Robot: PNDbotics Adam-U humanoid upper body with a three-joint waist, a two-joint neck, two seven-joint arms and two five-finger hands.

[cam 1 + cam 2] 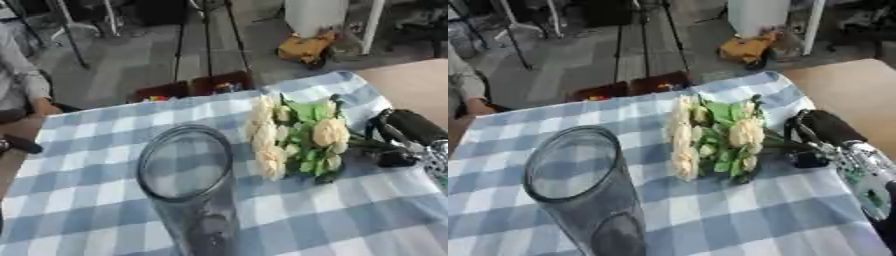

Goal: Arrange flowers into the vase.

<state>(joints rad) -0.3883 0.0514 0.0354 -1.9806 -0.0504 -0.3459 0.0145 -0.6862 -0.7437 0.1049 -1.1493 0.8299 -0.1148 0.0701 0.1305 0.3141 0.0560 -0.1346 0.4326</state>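
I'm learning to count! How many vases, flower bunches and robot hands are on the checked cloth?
Vase: 1
Flower bunch: 1
Right hand, at the stems: 1
Total: 3

One glass vase [186,172], one bunch of cream flowers [297,136], one checked tablecloth [79,200].
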